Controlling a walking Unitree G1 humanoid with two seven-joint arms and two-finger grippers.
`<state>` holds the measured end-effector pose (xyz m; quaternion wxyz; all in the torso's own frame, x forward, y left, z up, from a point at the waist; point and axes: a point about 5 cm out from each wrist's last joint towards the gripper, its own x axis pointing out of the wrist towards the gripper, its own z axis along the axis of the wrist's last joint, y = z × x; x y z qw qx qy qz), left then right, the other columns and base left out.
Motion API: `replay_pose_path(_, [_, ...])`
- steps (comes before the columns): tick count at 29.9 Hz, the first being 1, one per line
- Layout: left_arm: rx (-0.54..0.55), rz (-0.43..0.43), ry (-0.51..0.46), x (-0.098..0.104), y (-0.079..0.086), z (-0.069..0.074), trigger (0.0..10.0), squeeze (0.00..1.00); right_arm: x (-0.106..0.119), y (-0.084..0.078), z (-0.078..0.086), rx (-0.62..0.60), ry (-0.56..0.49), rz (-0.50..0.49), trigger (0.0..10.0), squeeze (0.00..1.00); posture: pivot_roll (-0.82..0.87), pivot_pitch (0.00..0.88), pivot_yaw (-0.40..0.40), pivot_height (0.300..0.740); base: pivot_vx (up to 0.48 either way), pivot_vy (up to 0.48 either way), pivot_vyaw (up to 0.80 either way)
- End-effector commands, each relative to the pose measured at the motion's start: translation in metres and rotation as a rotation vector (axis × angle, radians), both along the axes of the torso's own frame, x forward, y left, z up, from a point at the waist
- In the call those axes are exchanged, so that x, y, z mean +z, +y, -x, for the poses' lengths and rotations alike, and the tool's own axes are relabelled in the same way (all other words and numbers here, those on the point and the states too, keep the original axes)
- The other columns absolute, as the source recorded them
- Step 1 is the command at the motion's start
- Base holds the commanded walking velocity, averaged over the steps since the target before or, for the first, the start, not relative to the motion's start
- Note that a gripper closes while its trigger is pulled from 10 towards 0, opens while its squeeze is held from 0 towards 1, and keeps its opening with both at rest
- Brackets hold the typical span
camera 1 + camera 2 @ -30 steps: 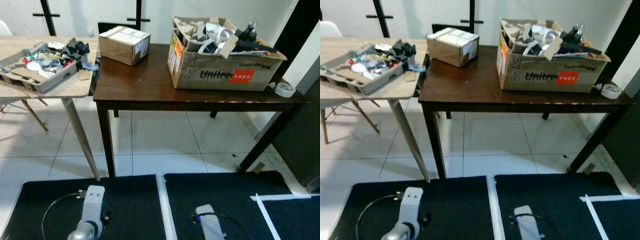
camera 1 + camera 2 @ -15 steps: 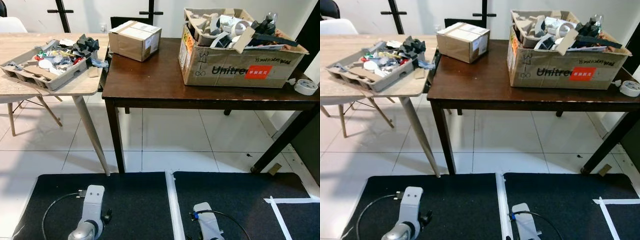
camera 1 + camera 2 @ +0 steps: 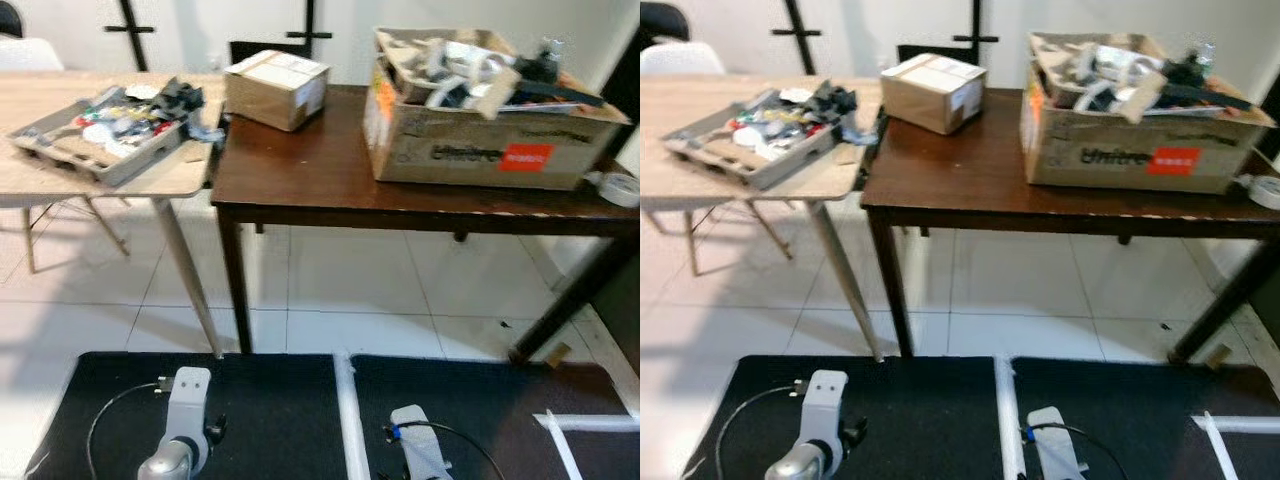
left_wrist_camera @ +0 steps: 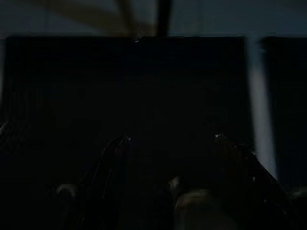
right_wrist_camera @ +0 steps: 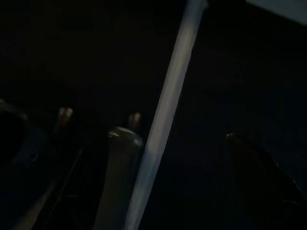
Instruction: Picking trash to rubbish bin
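Trash sits well ahead of and above both grippers: a loaded tray (image 3: 95, 140) on the pale table (image 3: 60, 185), and a big box (image 3: 490, 140) of scraps beside a small box (image 3: 277, 88) on the dark table (image 3: 300, 170). Both arms hang low over the black mat (image 3: 270, 420), left arm (image 3: 180, 430), right arm (image 3: 420, 450); left gripper (image 4: 170, 139) fingers spread apart in the dark, right gripper (image 5: 158, 143) likewise spread, a white tape line (image 5: 165, 115) between them. Against half a second ago the camera has swung slightly and blurred; tables and boxes unchanged.
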<state>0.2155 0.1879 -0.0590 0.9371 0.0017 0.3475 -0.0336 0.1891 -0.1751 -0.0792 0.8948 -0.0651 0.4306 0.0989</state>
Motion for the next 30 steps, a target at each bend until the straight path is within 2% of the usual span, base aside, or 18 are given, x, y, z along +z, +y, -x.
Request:
replay_pose_path(1, [-0.005,0.005,0.001,0.0005,-0.0026,-0.0017,10.0,0.00,-0.0037,0.0020,0.0071,-0.006,0.021,-0.013,10.0,0.00,0.09,0.074,-0.013,0.740,0.330,0.000,0.00])
replay_pose_path(23, [-0.006,0.005,0.001,0.0007,-0.0007,-0.0017,10.0,0.00,-0.0041,0.0030,0.0066,-0.007,0.031,-0.010,10.0,0.00,0.10,0.072,-0.015,0.740,0.327,0.000,0.00])
replay_pose_path(27, [-0.007,0.004,0.000,0.0008,-0.0010,-0.0017,10.0,0.00,-0.0041,0.0024,0.0068,-0.016,0.030,-0.013,10.0,0.00,0.10,0.071,-0.014,0.740,0.320,0.000,-0.66])
replay_pose_path(30, [-0.007,0.004,0.000,0.0008,-0.0009,-0.0017,10.0,0.00,-0.0037,0.0013,0.0061,-0.026,0.025,-0.003,10.0,0.00,0.10,0.072,-0.014,0.740,0.307,0.000,0.00])
